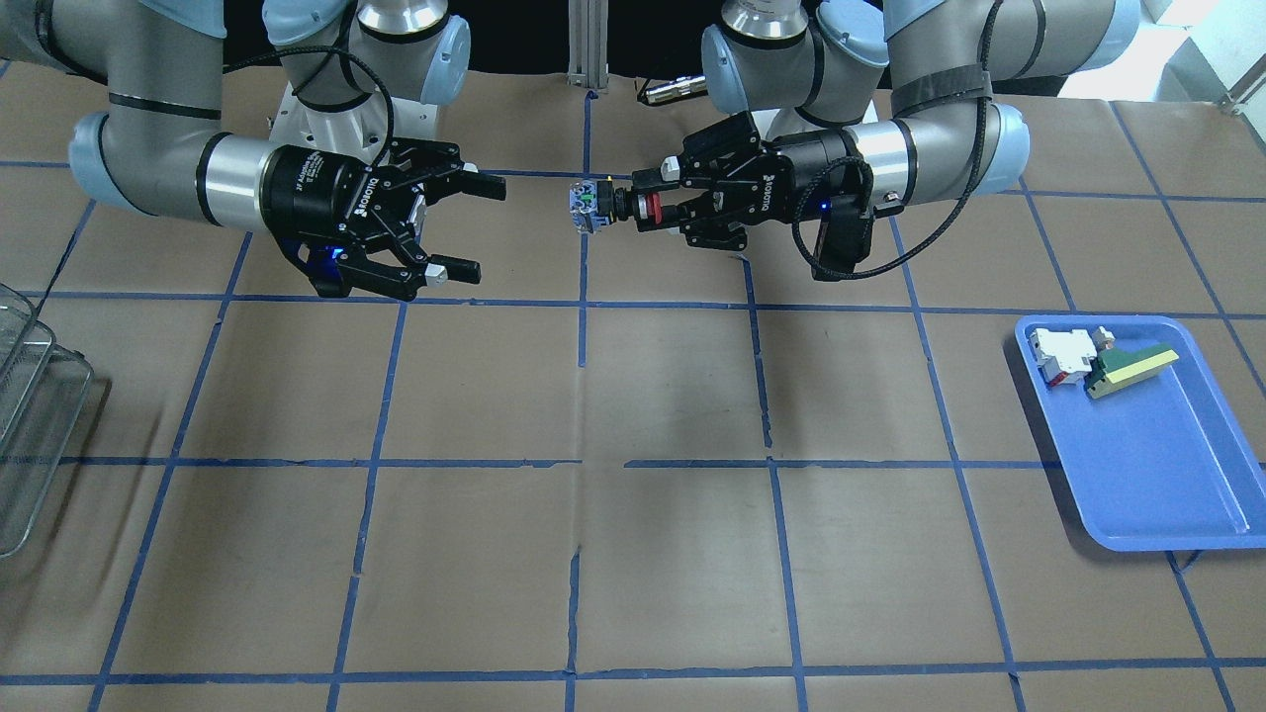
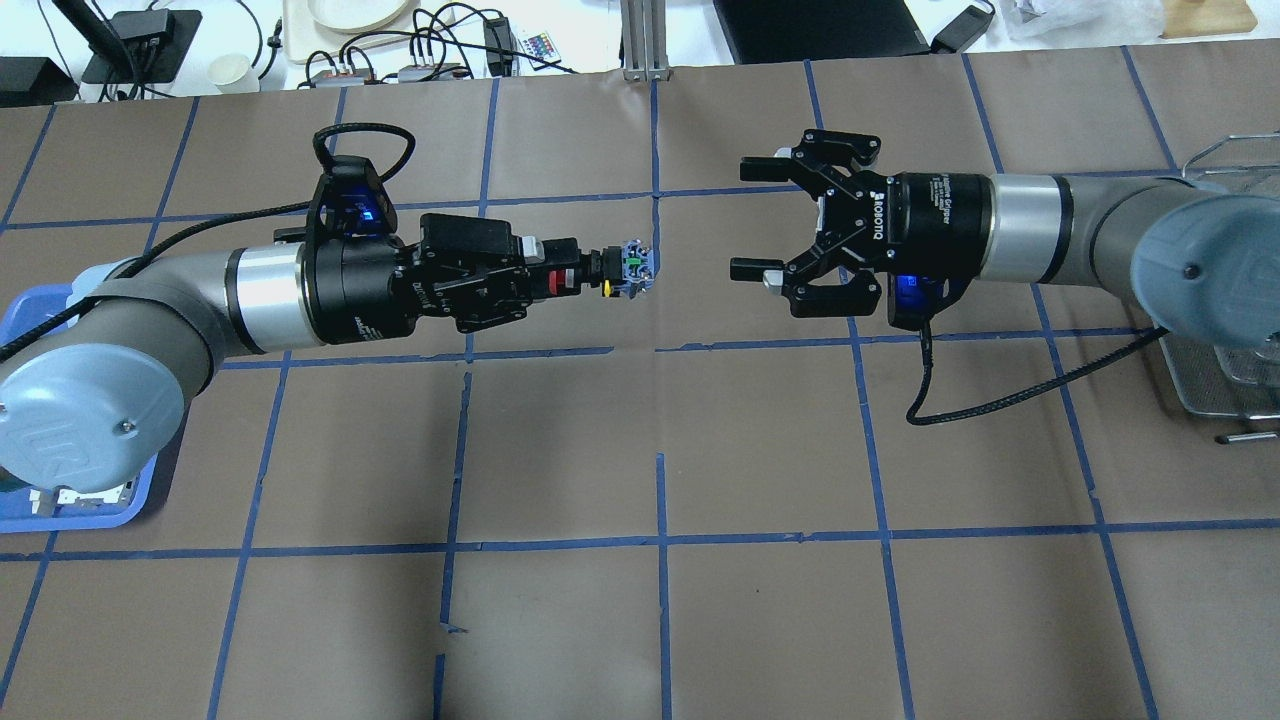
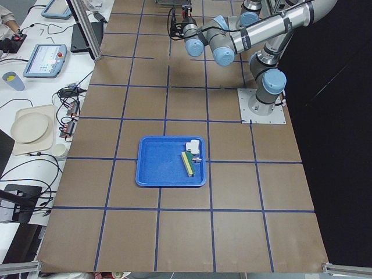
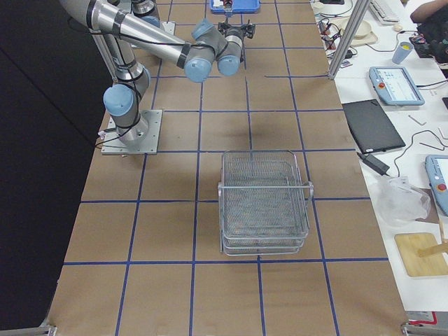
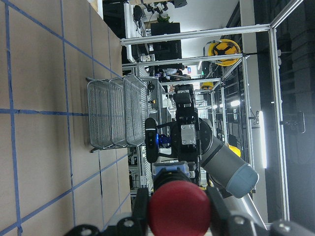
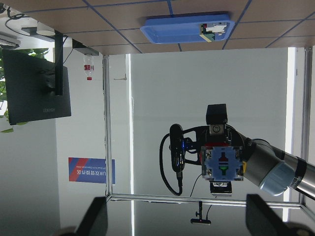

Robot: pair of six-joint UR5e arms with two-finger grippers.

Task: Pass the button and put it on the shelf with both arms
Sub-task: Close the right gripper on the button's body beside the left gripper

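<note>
My left gripper [image 1: 661,203] is shut on the button [image 1: 621,205] and holds it level above the table's middle. Its red cap sits between the fingers and its body points at my right gripper. In the overhead view the button [image 2: 600,272] juts from the left gripper [image 2: 545,272]. The red cap [image 5: 178,209] fills the bottom of the left wrist view. My right gripper [image 1: 475,227] is open and empty, facing the button with a gap between them; it also shows in the overhead view [image 2: 750,217]. The wire-mesh shelf [image 4: 264,203] stands on the robot's right side of the table [image 1: 30,415].
A blue tray [image 1: 1137,465] lies on the robot's left side of the table. It holds a white-and-red switch block [image 1: 1063,354] and a green-and-yellow flat piece [image 1: 1128,368]. Brown paper with blue tape lines covers the table.
</note>
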